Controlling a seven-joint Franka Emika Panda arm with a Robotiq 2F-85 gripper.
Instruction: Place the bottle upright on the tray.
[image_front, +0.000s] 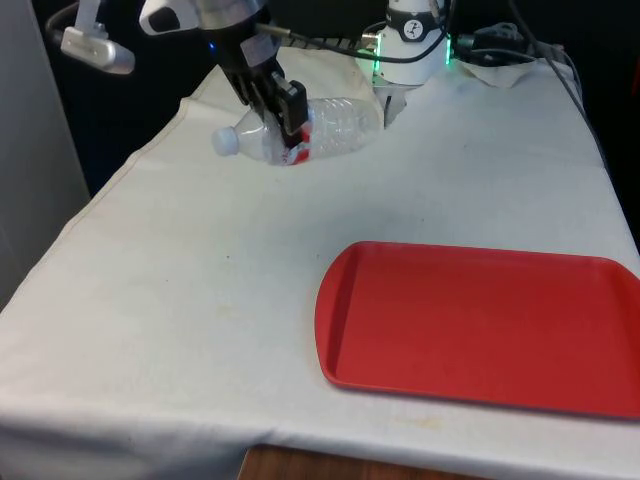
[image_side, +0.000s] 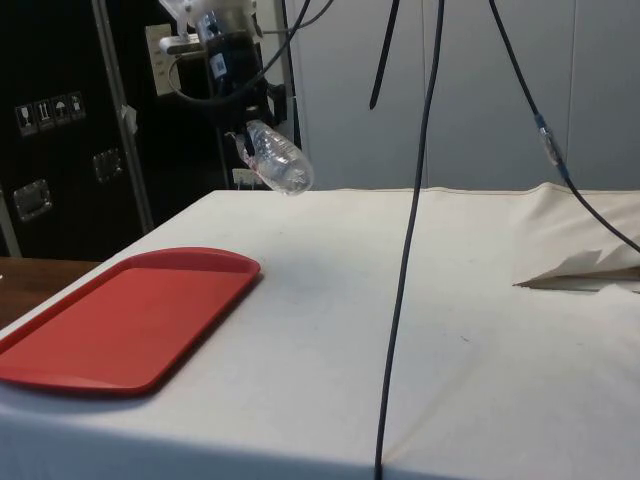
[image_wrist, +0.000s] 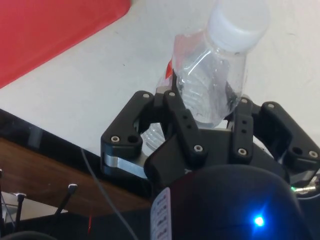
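A clear plastic bottle (image_front: 330, 128) with a white cap and a red label hangs above the cloth, lying roughly sideways, cap towards the front view's left. My gripper (image_front: 280, 110) is shut on its body at the label. From the side, the bottle (image_side: 280, 160) tilts down from the gripper (image_side: 250, 135), well above the table. In the wrist view the black fingers (image_wrist: 182, 120) clamp the bottle (image_wrist: 215, 80) by its body at the label. The red tray (image_front: 480, 325) lies flat near the table's front edge on the front view's right, with nothing on it, some way from the bottle.
The white cloth (image_front: 200, 300) covers the table. Crumpled cloth and cables (image_front: 500, 50) lie at the far end. A black cable (image_side: 410, 230) hangs across the side view. The tray (image_side: 120, 315) lies near the table's corner.
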